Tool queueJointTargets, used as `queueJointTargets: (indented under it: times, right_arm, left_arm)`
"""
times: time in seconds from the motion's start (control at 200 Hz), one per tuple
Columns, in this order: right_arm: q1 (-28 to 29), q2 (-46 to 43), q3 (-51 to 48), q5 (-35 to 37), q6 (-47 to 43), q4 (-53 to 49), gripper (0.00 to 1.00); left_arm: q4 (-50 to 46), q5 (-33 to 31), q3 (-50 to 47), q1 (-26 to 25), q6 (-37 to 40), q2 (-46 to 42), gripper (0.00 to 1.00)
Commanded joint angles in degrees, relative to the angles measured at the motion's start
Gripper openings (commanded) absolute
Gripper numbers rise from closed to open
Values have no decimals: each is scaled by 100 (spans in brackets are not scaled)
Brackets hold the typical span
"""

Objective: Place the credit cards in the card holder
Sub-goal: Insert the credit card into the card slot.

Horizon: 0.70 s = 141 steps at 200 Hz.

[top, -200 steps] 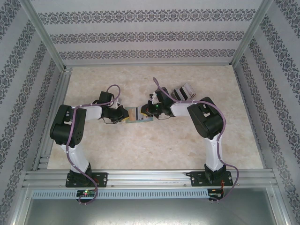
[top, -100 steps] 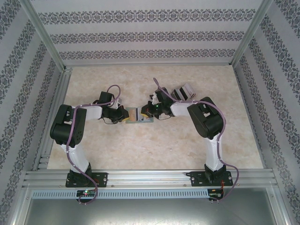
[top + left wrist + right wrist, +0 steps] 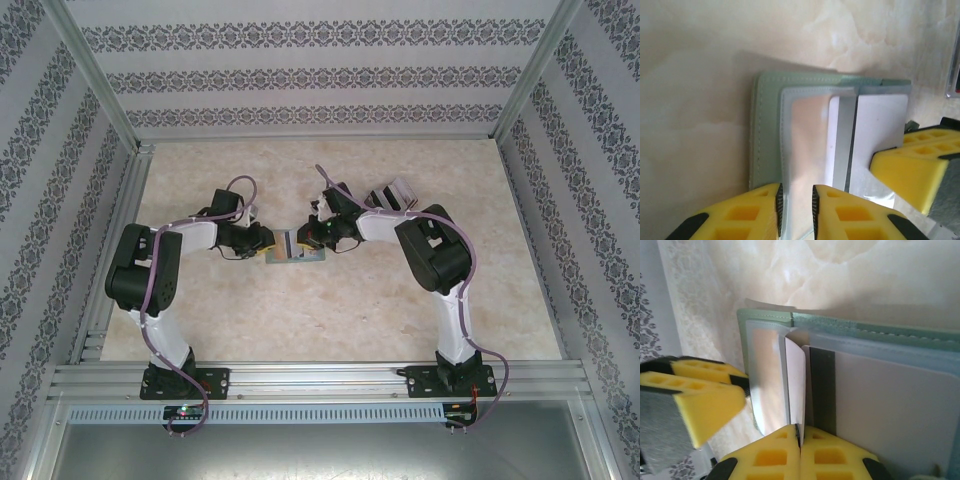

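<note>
Both arms meet over the beige marbled bench (image 3: 300, 330), right at the small sage-green folding wallet (image 3: 765, 135), which lies open with its greyish lining up; the right gripper (image 3: 800, 445) has its yellow fingers pressed together on a thin pale plastic card (image 3: 795, 385), held nearly edge-on at the mouth of an inner pocket; the left gripper (image 3: 795, 209) sits over the glossy grey pocket flap (image 3: 802, 140), fingers a little apart, and I can't tell whether they touch it; a pale card with a dark stripe (image 3: 880, 410) lies flat inside; by my reckoning we're midway: one card going in, not seated; how many remain, I can't say.
</note>
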Motion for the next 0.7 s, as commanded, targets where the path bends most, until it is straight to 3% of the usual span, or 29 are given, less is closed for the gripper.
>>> queueJointTargets:
  times: [0.0, 0.2, 0.48, 0.699]
  right_arm:
    - [155, -2, 100, 588, -607, -1031, 7]
    - [275, 22, 405, 891, -918, -1485, 8]
    - [483, 251, 892, 992, -1066, -1832, 12]
    - [409, 76, 951, 1185, -1185, -2073, 32]
  left_arm:
    - [-441, -400, 144, 117, 183, -289, 26]
    - [-314, -408, 79, 233, 65, -210, 24]
    - [207, -74, -249, 217, -260, 128, 9]
    - [202, -101, -412, 207, -234, 75, 6]
